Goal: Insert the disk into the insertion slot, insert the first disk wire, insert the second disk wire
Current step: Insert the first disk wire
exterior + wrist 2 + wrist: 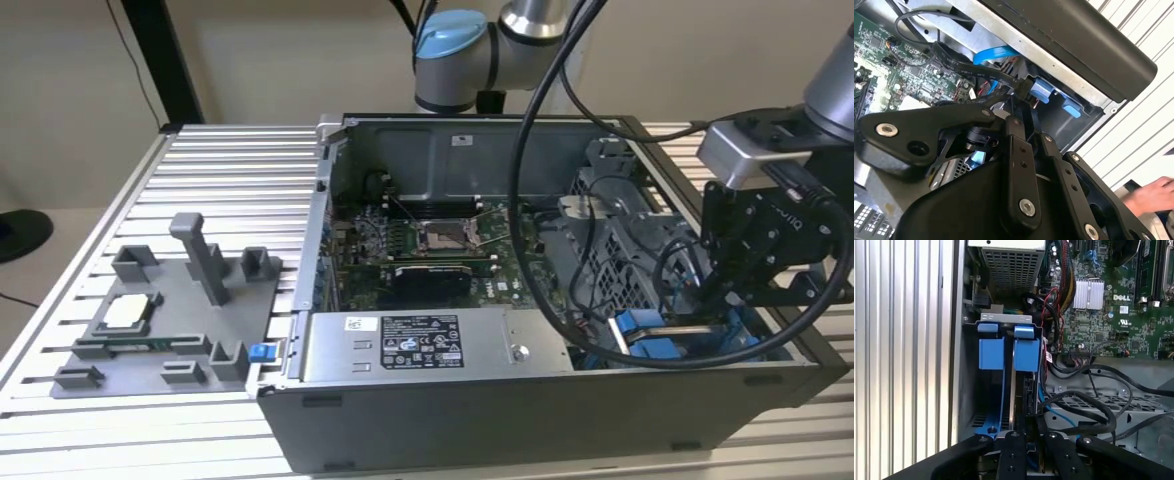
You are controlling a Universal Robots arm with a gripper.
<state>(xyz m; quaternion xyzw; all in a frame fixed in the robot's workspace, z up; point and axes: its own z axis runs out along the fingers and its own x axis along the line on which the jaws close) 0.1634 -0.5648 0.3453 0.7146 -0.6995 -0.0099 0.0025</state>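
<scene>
Disk (650, 335): sits blue-framed at four o'clock inside computer case (534, 420) in exterior view, with gripper (714, 298) just above. Second wrist view: finds gripper clamped on black wire connector (1024, 89). First wrist view: stands edge-on within insertion slot (1004, 317).

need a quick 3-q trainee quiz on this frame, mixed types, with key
1. True or false: the gripper hangs over the CPU socket.
2. On the table, what sits at the exterior view's left of the computer case? A) grey fixture tray B) keyboard C) monitor
3. Fill in: the plastic tabs of the insertion slot are ___.
Key: 1 false, it is at the insertion slot; 2 A; 3 blue.
</scene>
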